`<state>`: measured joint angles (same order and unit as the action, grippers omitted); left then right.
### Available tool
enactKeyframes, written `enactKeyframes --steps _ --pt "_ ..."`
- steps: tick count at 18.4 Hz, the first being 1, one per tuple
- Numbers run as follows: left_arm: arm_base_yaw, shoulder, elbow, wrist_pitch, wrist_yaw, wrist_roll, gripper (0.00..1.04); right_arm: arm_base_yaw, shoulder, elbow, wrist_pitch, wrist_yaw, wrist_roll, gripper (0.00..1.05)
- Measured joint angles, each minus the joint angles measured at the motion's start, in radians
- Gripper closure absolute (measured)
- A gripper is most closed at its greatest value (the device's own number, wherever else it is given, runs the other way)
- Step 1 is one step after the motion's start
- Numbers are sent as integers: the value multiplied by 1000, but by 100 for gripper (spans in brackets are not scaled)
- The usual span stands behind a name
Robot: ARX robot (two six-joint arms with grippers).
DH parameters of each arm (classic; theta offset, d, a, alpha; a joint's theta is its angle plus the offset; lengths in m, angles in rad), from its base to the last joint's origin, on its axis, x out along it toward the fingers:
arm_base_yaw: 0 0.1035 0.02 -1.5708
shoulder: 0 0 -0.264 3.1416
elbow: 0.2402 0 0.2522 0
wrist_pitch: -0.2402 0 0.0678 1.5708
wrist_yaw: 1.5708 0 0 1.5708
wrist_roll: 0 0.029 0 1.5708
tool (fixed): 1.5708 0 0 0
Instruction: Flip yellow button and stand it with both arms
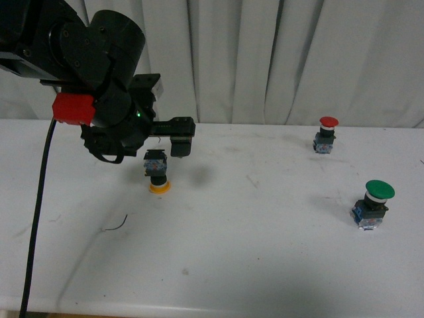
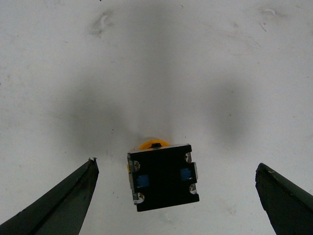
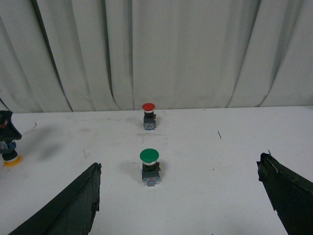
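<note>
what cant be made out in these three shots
- left wrist view: the contact block of the yellow button hides most of its cap; the left end effector runs off the frame.
- right wrist view: the yellow button is small at the frame edge, detail lost; the right end effector runs off too.
- front view: right end effector out of frame; markings on the red button and green button too small.
</note>
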<state>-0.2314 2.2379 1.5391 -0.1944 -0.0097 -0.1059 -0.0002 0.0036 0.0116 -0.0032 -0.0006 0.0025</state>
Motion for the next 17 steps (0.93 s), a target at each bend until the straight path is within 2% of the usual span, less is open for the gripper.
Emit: enactKeyframes --steps 4,5,6,7,17 --pt "-16 34 15 -19 -44 35 7 0 0 0 0 0 0 6" --pt "-21 45 39 -33 -56 34 23 0 0 0 0 0 0 6" --pt "-23 47 58 -45 -72 25 58 0 0 0 0 0 0 6" --pt "-23 47 63 -59 -73 4 69 0 0 0 0 0 0 6" --pt "-23 20 34 -24 -76 9 69 0 0 0 0 0 0 6"
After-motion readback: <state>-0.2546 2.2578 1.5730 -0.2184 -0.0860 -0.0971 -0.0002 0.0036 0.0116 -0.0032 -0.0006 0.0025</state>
